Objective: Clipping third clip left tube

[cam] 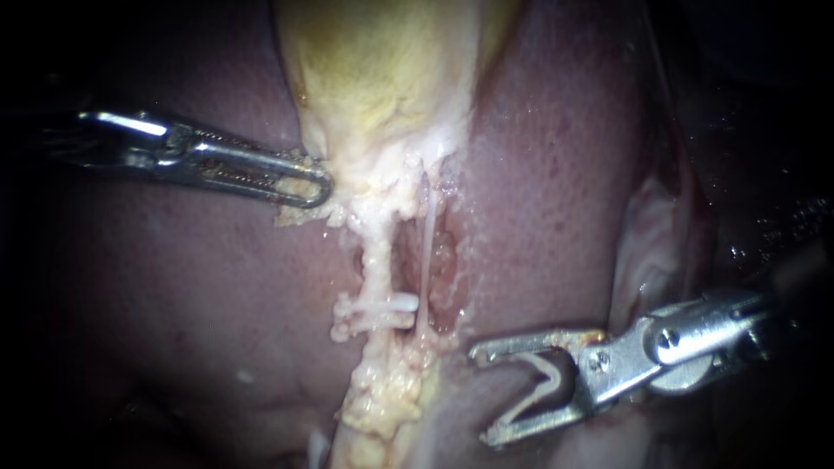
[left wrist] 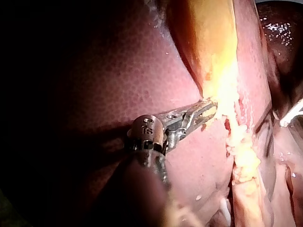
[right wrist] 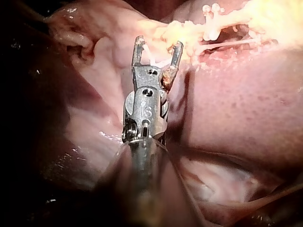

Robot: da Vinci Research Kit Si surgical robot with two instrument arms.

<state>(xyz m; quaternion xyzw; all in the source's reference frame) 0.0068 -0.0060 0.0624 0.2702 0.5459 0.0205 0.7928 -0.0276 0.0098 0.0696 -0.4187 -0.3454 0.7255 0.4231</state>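
The left tube (cam: 377,260), pale and coated in fat, runs down from the yellow gallbladder (cam: 382,69). Two white clips (cam: 387,306) sit across it low down, one just under the other. A thin right tube (cam: 429,252) runs alongside it. My left instrument (cam: 304,184) has its jaws shut on the gallbladder's lower edge, as the left wrist view also shows (left wrist: 207,110). My right instrument (cam: 483,395) lies below and right of the tubes, apart from them. Its wide-set jaws hold a white V-shaped clip (cam: 537,389) between them, also seen from the right wrist (right wrist: 159,45).
Dark red liver (cam: 174,304) surrounds the dissected groove on both sides. A pale fold of tissue (cam: 647,252) rises just behind my right instrument's shaft. Fatty yellow tissue (cam: 382,408) continues below the clips.
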